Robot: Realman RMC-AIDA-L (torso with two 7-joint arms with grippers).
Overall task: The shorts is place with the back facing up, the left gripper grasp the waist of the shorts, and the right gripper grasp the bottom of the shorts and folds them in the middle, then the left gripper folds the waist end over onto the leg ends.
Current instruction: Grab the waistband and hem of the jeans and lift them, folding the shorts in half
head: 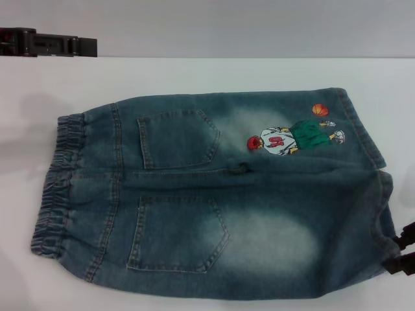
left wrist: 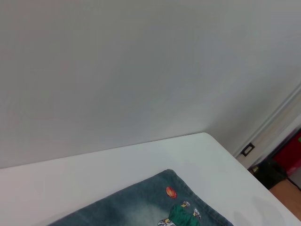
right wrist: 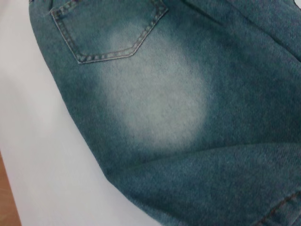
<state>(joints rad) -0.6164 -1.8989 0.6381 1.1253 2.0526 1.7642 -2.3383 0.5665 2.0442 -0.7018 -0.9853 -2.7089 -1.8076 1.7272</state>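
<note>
faded blue denim shorts point(head: 214, 194), white table point(head: 194, 74)

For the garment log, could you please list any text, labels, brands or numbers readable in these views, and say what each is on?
Red marks, perhaps a number, on the jersey of the cartoon print on the shorts: too blurred to read.
No other text, label or brand shows in any view.

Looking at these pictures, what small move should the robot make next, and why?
Probably bring the left gripper down to the waist. The shorts lie flat, back pockets up, unfolded. The right gripper is already at the bottom of the shorts, while the left one sits far off by the table's back edge.
</note>
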